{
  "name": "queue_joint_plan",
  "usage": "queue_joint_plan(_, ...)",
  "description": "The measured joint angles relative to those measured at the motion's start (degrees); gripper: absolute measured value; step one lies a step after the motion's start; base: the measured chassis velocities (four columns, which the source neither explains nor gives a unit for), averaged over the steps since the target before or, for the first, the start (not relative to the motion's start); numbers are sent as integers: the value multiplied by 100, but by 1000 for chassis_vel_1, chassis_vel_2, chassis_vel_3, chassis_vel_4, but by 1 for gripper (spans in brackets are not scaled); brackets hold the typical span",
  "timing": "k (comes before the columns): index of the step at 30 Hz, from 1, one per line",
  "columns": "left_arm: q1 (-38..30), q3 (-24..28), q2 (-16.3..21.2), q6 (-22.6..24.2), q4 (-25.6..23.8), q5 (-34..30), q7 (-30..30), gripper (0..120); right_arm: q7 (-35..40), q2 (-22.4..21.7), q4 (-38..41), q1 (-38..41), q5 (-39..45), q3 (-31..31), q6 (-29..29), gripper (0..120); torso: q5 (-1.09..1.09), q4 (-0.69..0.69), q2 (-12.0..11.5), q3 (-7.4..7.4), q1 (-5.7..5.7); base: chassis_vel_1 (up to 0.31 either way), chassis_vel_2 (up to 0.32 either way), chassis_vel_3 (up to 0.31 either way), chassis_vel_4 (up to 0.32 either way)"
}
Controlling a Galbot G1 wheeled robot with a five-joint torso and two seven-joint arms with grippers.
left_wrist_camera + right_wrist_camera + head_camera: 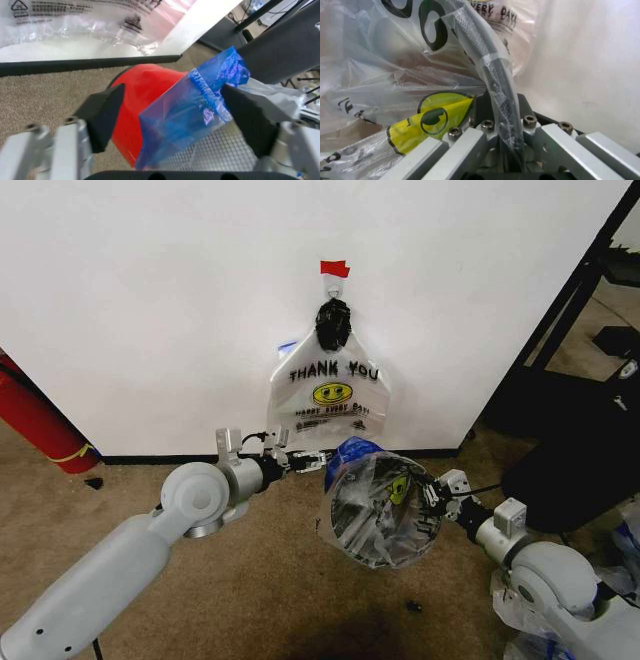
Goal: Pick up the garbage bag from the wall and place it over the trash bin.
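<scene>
Pretty far along: garbage bag (pixel 385 500) is draped over the trash bin (pixel 145 108). Left gripper (pixel 172 112) is spread around the blue handle; right gripper (pixel 495 123) is clamped on rim and plastic.

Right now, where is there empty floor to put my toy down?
Bare carpet lies in front of the trash bin, between the two arms, and left of the left arm toward the red cylinder. It is crowded at the bin, where both end effectors, left and right, work the garbage bag.
</scene>
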Motion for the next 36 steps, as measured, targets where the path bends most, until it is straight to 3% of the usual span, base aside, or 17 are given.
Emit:
queue_joint_plan(20, -209, 364, -128, -32, 37, 98, -84, 0, 8, -49, 35, 25, 19, -86, -35, 0, -1, 0, 0, 0, 0, 0, 0, 0, 0)
queue_joint_plan(31, -423, 538, -218, -161, 243, 234, -155, 0, 5, -44, 64, 37, 66, -102, -23, 0, -1, 1, 0, 0, 0, 0, 0, 0, 0)
queue_joint_plan(36, -847, 975, -456, -201, 913, 518, -181, 0, -92, -54, 142, -25, 35, -98, 93, 0, -1, 0, 0, 0, 0, 0, 0, 0, 0)
